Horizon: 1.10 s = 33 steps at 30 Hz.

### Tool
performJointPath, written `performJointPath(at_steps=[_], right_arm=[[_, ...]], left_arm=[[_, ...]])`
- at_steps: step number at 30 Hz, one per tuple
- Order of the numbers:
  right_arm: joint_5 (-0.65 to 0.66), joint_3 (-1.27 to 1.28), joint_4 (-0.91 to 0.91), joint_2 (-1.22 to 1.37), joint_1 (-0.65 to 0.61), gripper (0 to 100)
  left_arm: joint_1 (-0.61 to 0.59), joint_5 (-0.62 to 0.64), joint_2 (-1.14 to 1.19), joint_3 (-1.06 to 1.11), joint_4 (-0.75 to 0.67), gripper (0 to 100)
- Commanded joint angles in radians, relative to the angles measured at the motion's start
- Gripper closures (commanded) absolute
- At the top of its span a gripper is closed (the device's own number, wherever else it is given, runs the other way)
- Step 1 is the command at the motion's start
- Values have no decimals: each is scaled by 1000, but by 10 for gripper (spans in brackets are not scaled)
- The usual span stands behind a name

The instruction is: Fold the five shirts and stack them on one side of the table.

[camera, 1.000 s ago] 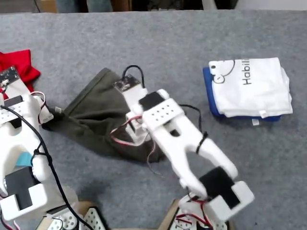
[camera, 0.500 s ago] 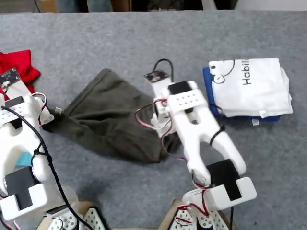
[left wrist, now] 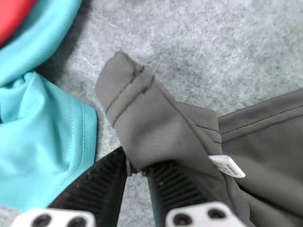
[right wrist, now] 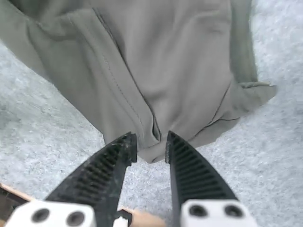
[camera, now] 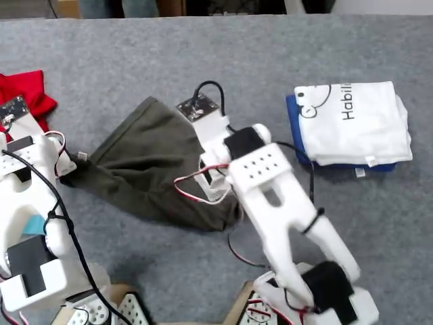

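Bright even light from above, soft faint shadows under the olive shirt (camera: 142,169) edges

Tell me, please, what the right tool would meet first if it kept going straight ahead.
Probably the olive shirt, whose edge lies just ahead of the open right tool.

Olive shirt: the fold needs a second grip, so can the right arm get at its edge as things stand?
Probably yes. The right gripper hangs open over the olive shirt, straddling its hem, and nothing lies between it and the cloth.
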Motion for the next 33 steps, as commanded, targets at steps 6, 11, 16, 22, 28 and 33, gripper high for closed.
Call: performJointPath(at_steps=[6,11,16,22,28,33], right_arm=[[-72,145,-44,-31,-124,889],[-74,206,-140,22,-124,889],[-72,200,-170,48,-114,889],[17,205,-221,54,11,889],[21,231,-218,54,37,889],[18,268,-218,53,-18,889]], left_arm=[[-2,-6,-8,-2,-9,971],[-2,-6,-8,-2,-9,971],[-2,-6,-8,-1,-9,971],[-2,-6,-8,-1,-9,971],[-2,-6,-8,-1,-9,971],[-1,-6,-8,-1,-11,971]])
